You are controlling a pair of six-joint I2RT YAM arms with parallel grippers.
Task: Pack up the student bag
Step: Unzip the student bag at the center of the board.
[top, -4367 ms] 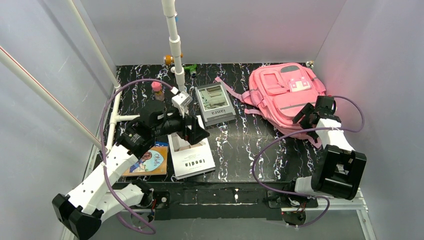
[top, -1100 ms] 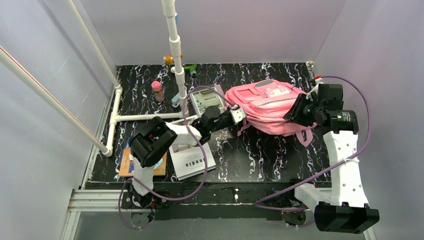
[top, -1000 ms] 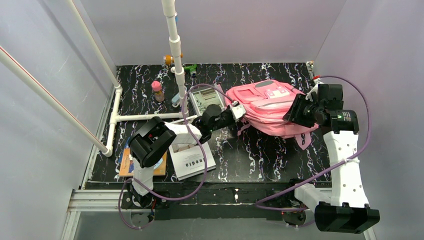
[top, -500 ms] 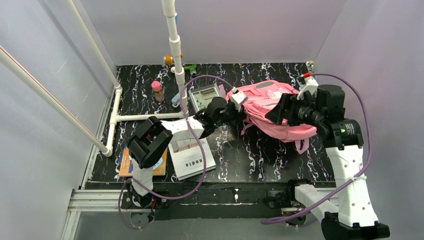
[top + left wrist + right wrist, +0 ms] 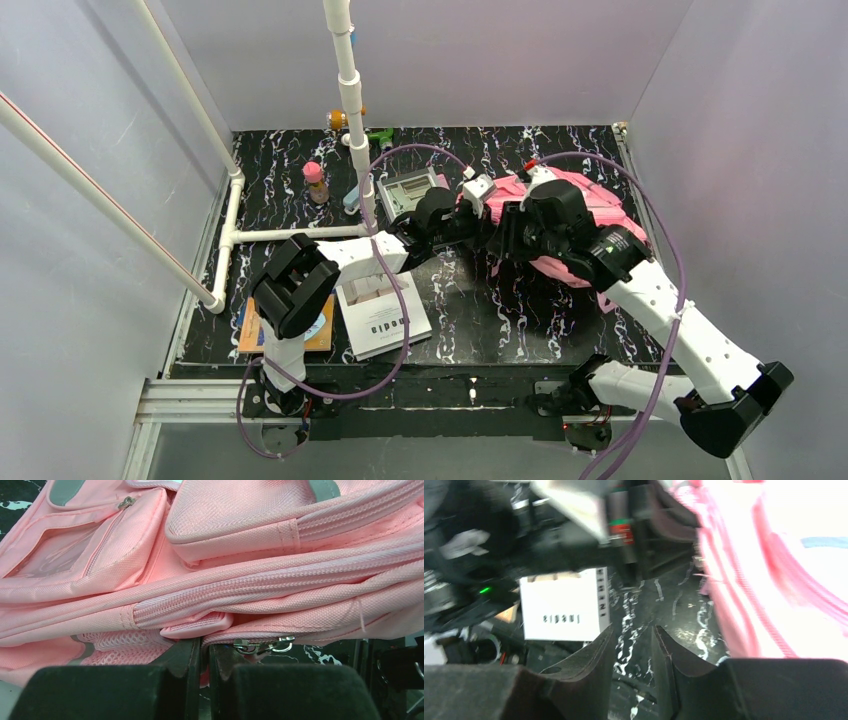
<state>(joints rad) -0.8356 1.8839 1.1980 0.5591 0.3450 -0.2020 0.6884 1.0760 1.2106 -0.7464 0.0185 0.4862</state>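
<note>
Top view, left end effector: my left end effector (image 5: 478,222) is stretched out to the near left edge of the student bag (image 5: 600,205). From up here I cannot tell how far apart its jaws stand.
Top view, right end effector: my right end effector (image 5: 503,238) hangs just beside the left one, pointing down at the surface (image 5: 470,310). The arm behind it covers much of the bag.
Top view, bag: it lies beyond and to the right of both end effectors, pink and bunched.
Left wrist view, end effector: my left end effector (image 5: 205,647) is closed to a thin slit, and a sliver of pink fabric from the bag's lower edge is pinched in it.
Left wrist view, bag: the student bag (image 5: 250,580) fills the view just ahead. A long closed zip runs across it, a metal zip pull (image 5: 265,645) hangs just right of my fingertips, and a mesh pocket (image 5: 120,640) sits to their left.
Right wrist view, end effector: my right end effector (image 5: 631,630) is partly open. Only the surface (image 5: 644,605) shows in the gap, and it holds nothing.
Right wrist view, bag: the student bag (image 5: 764,580) lies to the right of my fingers, blurred and overexposed. A white book (image 5: 561,610) lies to their left.
</note>
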